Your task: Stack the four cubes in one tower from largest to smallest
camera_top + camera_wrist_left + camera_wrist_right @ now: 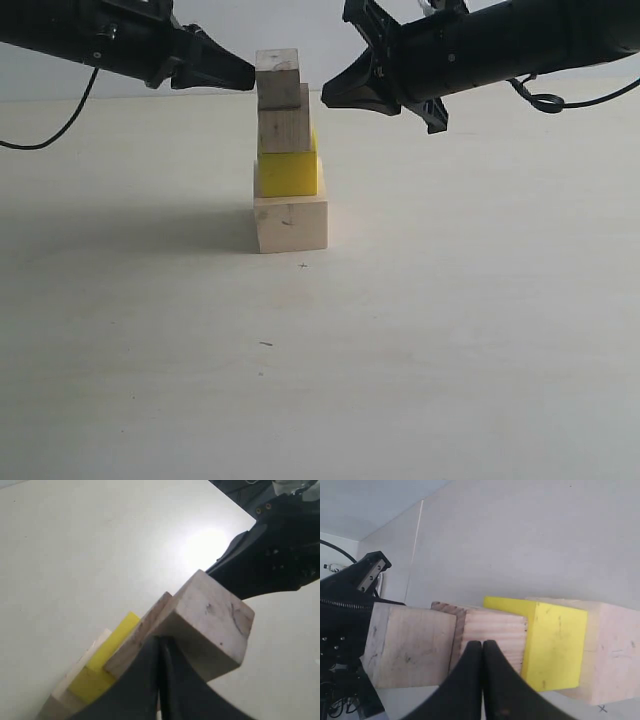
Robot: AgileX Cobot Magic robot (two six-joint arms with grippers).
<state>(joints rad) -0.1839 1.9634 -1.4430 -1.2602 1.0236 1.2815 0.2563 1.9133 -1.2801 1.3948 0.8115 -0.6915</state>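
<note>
Tower [288, 172] stands whole on counter [450, 350]. Smallest wood cube [277, 75] between pincers: left pincer [246, 76] just beside, nearer; right pincer [330, 96] near. Both closed tight, empty.

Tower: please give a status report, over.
Left gripper and right gripper shut, either side of top cube. Tower stands, four cubes, largest at bottom. No obstacle seen.
</note>
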